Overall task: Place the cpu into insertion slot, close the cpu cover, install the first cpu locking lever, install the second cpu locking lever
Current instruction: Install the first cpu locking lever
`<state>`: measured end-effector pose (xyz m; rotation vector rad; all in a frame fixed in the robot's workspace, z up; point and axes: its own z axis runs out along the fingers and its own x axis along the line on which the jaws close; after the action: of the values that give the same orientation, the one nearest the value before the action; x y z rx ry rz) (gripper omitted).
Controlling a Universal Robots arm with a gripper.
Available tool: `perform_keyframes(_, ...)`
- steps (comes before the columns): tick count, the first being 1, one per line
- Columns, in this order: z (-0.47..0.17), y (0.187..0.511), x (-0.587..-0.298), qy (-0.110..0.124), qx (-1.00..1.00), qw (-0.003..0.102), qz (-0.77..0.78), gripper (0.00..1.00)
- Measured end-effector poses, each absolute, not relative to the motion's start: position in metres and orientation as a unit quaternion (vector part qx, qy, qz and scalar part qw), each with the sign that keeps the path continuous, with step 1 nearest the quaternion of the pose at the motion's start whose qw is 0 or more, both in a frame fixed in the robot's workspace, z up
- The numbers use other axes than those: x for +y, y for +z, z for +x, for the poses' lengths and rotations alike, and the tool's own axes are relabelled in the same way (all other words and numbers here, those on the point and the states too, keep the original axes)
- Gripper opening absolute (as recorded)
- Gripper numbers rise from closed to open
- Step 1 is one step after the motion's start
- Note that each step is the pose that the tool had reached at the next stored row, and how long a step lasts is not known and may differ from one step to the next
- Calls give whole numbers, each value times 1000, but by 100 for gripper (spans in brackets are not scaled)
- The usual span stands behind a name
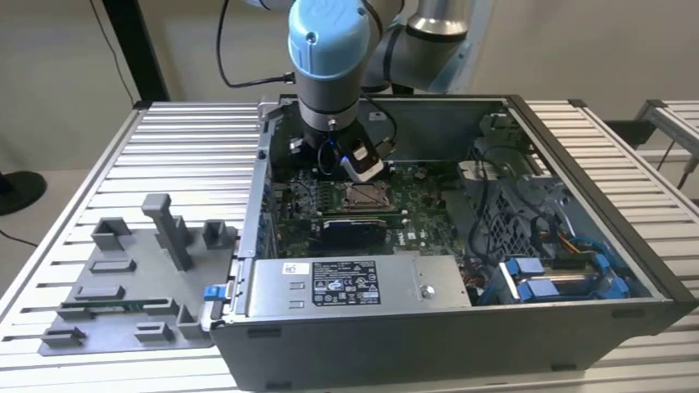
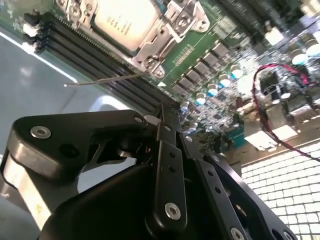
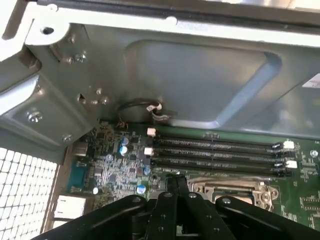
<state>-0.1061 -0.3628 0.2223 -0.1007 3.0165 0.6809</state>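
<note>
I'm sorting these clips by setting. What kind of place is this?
Probably a robotics lab or test workcell for computer assembly. An open computer case lies on a slatted aluminium table, a grey fixture tray holds parts beside it, and the arm's gripper hangs over the green circuit board.

The circuit board (image 1: 415, 214) is green, dotted with silver-topped capacitors showing pale blue. The cpu (image 2: 125, 19) has a silvery-tan top; the cpu cover (image 2: 165, 31) around it is bright silver metal. The memory slots (image 3: 220, 152) are black with white end clips. The gripper (image 2: 167, 117) is black with silver screw heads. The arm joint (image 1: 330, 33) is light blue. The computer case (image 1: 437, 344) is dark grey. The counter (image 1: 186, 155) is ribbed silver-white.
</note>
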Motion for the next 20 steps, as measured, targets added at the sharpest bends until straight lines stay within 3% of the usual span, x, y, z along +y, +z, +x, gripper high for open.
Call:
perform_keyframes(7, -103, 213, -363, 230, 972, 24, -32, 0)
perform_keyframes(14, -104, 212, -368, 275, 960, 32, -33, 0)
perform_keyframes(20, -104, 200, -378, 277, 960, 32, -33, 0)
